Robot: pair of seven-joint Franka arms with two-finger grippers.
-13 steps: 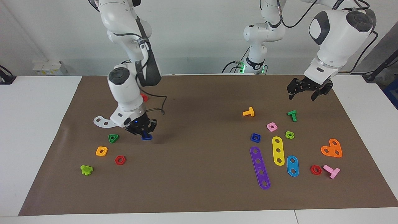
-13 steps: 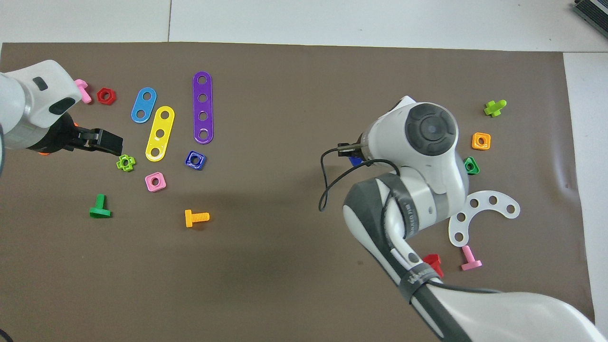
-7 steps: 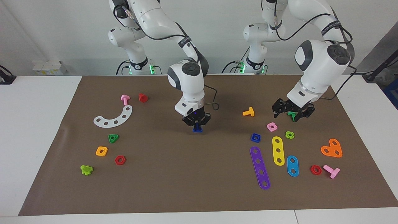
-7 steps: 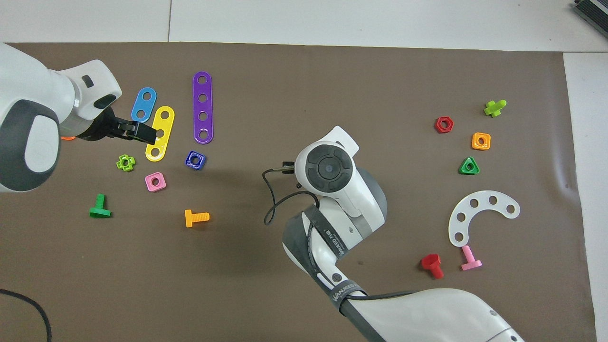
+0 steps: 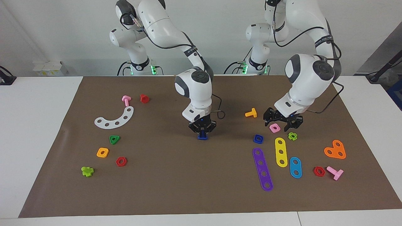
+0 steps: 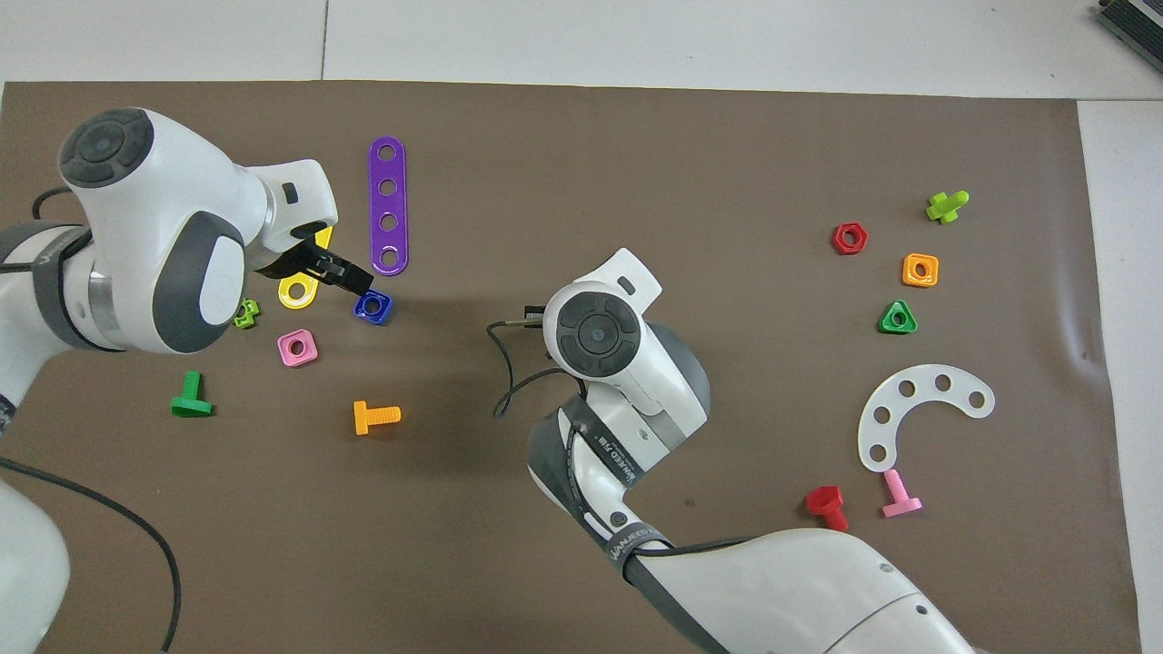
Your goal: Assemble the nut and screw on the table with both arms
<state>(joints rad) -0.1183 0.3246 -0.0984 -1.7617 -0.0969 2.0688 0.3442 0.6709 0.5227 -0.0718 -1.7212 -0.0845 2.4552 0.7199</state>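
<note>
Two arms are at work over the brown mat on the table [image 5: 34, 131]. Right gripper [image 5: 202, 131] hangs low over the middle of the mat, fingers clamped on the screw [image 5: 202, 137], which points down from them; whether the screw touches the mat cannot be told. White lettering on the right arm's grey band [image 6: 625, 452] appears to begin "WANJEED"; the remainder is not legible. The nut [image 5: 258, 138] lies flat on the mat toward the left arm's end, just beside the end of a purple strip [image 5: 262, 169] and near a pink square nut [image 5: 274, 127]. Left gripper [image 5: 281, 123] is over the blue nut, fingers spread, holding nothing.
</note>
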